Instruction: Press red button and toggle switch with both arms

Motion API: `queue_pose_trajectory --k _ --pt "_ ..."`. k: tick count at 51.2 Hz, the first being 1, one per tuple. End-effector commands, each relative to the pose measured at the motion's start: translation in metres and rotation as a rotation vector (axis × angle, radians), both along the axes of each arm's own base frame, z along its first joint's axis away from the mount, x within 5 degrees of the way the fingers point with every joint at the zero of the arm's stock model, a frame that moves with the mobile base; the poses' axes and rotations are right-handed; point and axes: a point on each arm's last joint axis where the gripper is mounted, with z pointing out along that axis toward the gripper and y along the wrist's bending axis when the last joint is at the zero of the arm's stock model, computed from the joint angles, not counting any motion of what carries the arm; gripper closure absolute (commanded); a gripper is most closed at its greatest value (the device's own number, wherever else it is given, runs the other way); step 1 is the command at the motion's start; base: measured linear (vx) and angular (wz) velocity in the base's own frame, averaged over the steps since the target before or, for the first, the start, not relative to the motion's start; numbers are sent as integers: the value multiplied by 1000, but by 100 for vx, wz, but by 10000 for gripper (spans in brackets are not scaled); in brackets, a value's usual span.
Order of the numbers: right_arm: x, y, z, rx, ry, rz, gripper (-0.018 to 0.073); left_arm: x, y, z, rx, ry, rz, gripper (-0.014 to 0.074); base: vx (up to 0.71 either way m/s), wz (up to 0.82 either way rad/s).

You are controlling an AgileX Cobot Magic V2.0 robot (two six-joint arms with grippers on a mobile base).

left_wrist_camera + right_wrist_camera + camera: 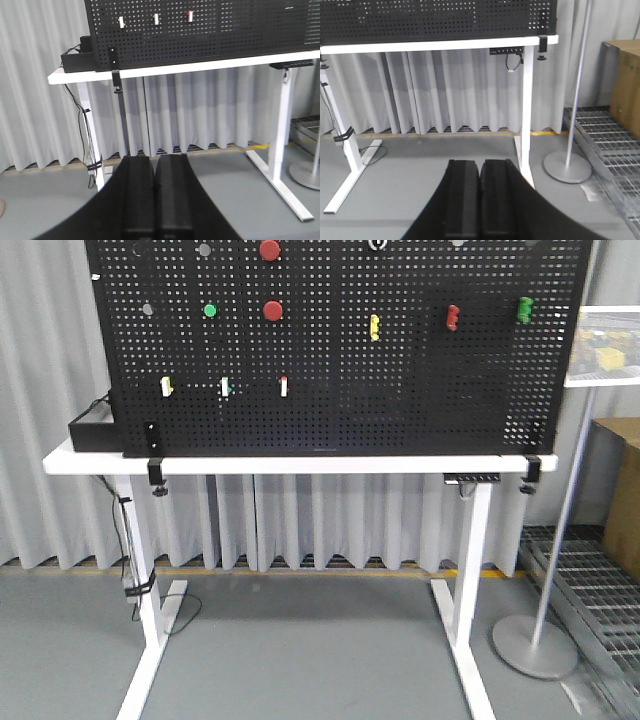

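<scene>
Both pairs of fingers pressed together, left gripper and right gripper face the far pegboard; red button and, seemingly, toggle switch cropped at top

Soft, even light throughout, no glare; my left hand and right hand look slightly blurred.

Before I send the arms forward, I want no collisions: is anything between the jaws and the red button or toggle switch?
Yes, the white table is. Both pairs of jaws are shut and low, with only open floor ahead of the table. The red button and toggle switch sit uncovered high on the board.
</scene>
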Motion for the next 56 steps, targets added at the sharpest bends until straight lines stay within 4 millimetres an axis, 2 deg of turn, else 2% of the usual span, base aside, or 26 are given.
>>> queue_pose_trajectory --k 1,56 --pt "0 0 4 -9 -80 -3 562 0 0 -4 -14 -58 3 595 48 3" --pt "0 0 4 -9 -81 -3 562 0 0 -4 -14 -58 3 595 42 2"
